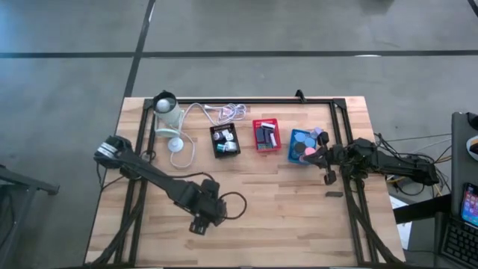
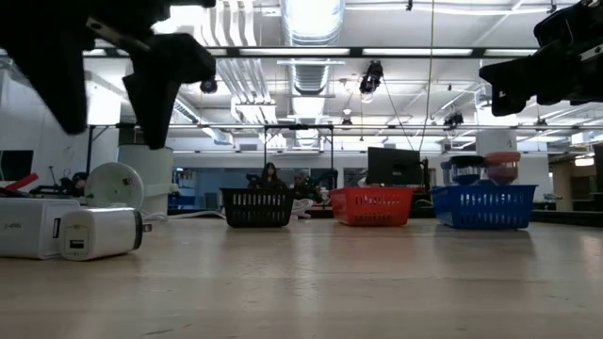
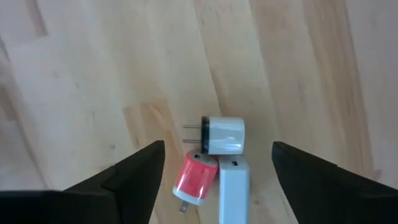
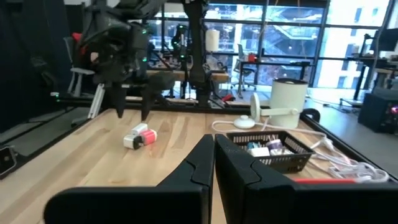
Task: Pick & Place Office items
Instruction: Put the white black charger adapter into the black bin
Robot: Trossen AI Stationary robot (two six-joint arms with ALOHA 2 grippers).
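Hovering released, left pincer [image 3: 214, 163] overlooks 3 chargers [image 3: 224, 135]; right pincer [image 4: 214, 163] clenched

Both arms are dark, almost black, built from jointed segments. The left arm [image 1: 160, 183] has a grey metal collar near its base and a thin black cable looping beside its wrist. The right arm [image 1: 388, 161] carries black cables too.

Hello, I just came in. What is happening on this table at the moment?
The left gripper hangs open above three small chargers on the wooden table: a white plug, a red plug and a white block, all lying free. The right gripper, shut and empty, waits beside the blue tray. The black tray and red tray already hold items.
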